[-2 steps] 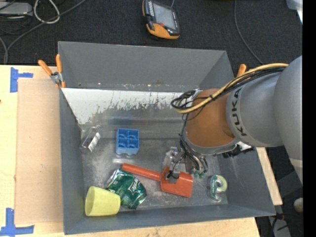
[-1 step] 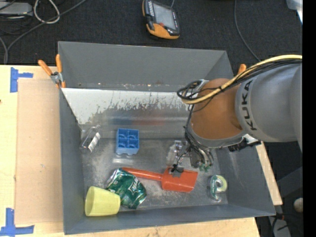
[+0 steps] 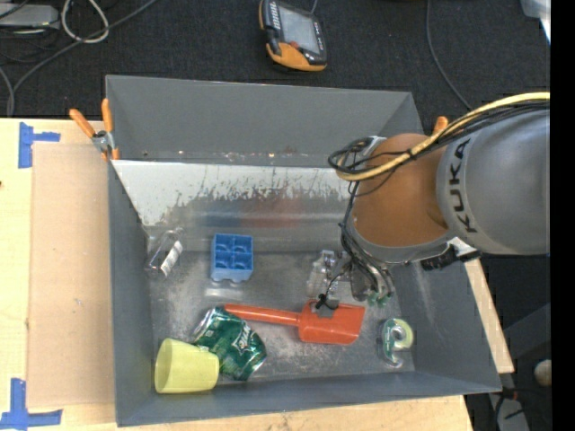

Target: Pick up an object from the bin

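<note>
Right down at the tip, the gripper (image 3: 334, 290) hangs just above the wide end of an orange scoop (image 3: 333, 325), close enough that it may be touching it, though whether it is open or closed I cannot tell: the metal parts bunch together under the arm's orange cover. The scoop lies flat on the right half of the bin floor, toward the near wall, its thin handle running left to a crumpled green can (image 3: 230, 339). I would guess this is the approach to a grasp, with nothing lifted yet. What worries me is that broad, smooth end. A pinch on its edge could slip, and if it comes up off balance, the long handle may swing into the can or drag it along. A green and white ring (image 3: 395, 338) sits just to the right and could get knocked. Farther off are a yellow cup (image 3: 184, 366), a blue tray (image 3: 232, 257) and a small clear jar (image 3: 164, 255). The grey bin (image 3: 269, 124) is scuffed and speckled on its back slope. Beyond it, cables (image 3: 85, 12) and an orange and black handset (image 3: 292, 32) lie on a dark floor.
</note>
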Tool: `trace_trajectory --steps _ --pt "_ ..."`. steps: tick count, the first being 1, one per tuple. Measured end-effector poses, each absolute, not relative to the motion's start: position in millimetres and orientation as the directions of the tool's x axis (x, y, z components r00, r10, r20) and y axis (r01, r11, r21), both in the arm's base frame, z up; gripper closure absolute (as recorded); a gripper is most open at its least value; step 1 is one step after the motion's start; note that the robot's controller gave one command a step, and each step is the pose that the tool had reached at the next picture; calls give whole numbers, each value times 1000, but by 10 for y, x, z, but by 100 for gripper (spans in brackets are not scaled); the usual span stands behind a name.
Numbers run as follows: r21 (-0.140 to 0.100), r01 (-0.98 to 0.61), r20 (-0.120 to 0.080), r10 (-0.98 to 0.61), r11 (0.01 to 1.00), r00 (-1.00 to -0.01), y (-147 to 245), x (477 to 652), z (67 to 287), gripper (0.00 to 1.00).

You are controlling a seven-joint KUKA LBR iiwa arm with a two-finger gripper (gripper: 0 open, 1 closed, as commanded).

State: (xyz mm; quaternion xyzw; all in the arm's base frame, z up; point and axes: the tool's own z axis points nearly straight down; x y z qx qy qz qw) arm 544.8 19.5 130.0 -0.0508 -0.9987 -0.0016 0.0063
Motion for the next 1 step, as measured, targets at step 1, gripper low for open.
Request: trace_trajectory --steps 1 --pt "3 102 15 102 995 -995 195 5444 1609 100"
